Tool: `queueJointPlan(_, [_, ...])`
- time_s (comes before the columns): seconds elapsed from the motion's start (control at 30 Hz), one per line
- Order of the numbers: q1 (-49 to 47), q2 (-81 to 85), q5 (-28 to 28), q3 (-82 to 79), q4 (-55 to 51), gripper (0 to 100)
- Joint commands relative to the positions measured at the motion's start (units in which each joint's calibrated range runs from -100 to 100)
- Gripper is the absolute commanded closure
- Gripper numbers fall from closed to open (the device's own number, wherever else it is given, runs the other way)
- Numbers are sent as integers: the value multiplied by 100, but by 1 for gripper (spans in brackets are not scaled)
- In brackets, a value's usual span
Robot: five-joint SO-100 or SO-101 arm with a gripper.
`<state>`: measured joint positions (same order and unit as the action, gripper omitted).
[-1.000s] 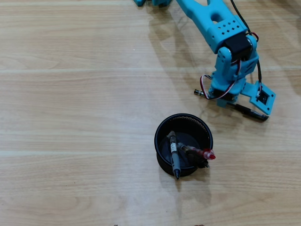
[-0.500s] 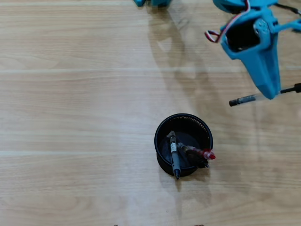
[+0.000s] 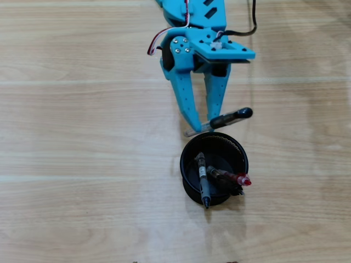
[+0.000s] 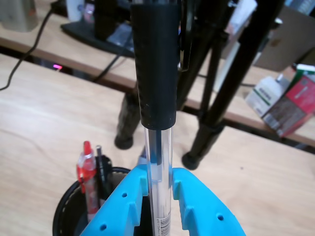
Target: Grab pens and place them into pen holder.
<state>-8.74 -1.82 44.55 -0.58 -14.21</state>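
The arm (image 3: 200, 24) is printed in bright blue plastic. Silver screws are seen on a round joint plate. Red, white and black cables are run alongside. Two long tapered fingers (image 3: 185, 101), pierced with small holes, form the gripper (image 3: 204, 125).

Gripper: the blue gripper (image 4: 158, 189) is closed on the clear barrel of a pen (image 4: 157, 88).
Pen: it is held at a slant, with black cap on top.
Holder: the black pen holder (image 4: 66, 211) is below left, with a red pen (image 4: 87, 177) inside.
Background: black tripod legs (image 4: 216, 98) on the table.
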Motion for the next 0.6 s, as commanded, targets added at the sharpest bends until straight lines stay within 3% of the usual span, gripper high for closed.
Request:
queueJointPlan(0.0, [-86,-258,25,343,145,98])
queueJointPlan(0.37, [-384,-1027,412,479,110,97])
queueJointPlan(0.57, [-384,-1111,365,506,-147,84])
